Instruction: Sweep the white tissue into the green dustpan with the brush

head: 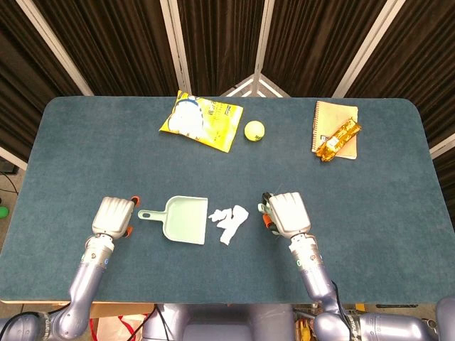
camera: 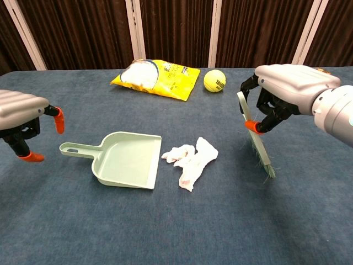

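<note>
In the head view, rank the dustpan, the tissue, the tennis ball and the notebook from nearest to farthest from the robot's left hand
From the left hand:
1. Green dustpan, just to its right.
2. White tissue, beyond the dustpan's mouth.
3. Tennis ball, toward the far edge, centre.
4. Notebook, far right corner.

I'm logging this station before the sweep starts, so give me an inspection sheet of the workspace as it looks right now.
Surface: blue table, carpet-like top.
Job's things: green dustpan lies flat, mouth facing the white tissue; brush held bristles down, right of the tissue.
Clutter: yellow bag, tennis ball, notebook with a snack bar on it.
Hands: right hand grips the brush; left hand empty, near the dustpan handle.
Cables: black ones along the arms, by the near edge.
Surroundings: dark curtains.
</note>
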{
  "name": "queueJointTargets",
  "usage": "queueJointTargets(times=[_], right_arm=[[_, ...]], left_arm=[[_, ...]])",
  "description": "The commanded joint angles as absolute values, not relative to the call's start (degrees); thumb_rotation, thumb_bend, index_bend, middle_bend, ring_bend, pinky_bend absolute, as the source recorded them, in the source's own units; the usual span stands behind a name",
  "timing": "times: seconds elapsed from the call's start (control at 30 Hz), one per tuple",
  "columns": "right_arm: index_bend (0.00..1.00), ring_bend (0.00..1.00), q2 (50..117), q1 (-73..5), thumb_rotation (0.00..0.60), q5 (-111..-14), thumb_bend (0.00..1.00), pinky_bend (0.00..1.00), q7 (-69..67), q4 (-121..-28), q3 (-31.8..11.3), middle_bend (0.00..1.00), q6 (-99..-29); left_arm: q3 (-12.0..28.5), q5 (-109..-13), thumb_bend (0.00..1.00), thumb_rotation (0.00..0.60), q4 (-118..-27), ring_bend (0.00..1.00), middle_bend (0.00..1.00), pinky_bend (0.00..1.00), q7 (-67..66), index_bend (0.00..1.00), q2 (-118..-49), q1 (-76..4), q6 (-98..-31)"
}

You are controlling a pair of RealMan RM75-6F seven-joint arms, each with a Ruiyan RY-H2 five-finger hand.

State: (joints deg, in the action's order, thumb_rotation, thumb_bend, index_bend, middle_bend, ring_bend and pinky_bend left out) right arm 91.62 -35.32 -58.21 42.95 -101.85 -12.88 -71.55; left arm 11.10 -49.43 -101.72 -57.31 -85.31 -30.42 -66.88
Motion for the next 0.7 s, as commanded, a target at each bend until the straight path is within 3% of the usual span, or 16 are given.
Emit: queueJointTargets(times=[0.03,0.7], right_arm=[[0.81,0.92,91.63,-35.39,0.600,-58.01,0.38,0.85,42.67,-101.60,-12.81,0.92,-71.52],[0.81,0.92,91.31,-35.88,0.600,-58.04,0.38,0.85,42.38,-101.44,-11.78,0.92,-71.85]], left_arm=[[11.13,-46.99,0.34,0.600,-100.39,0.95,0.94,0.91,-58.23,0.36,-86.96,-31.85,-67.06],[11.30,-40.17,0.46,0.600,-96.84,0.95,0.95,0.91,-57.35,0.40,-93.43,-36.67,-69.38]])
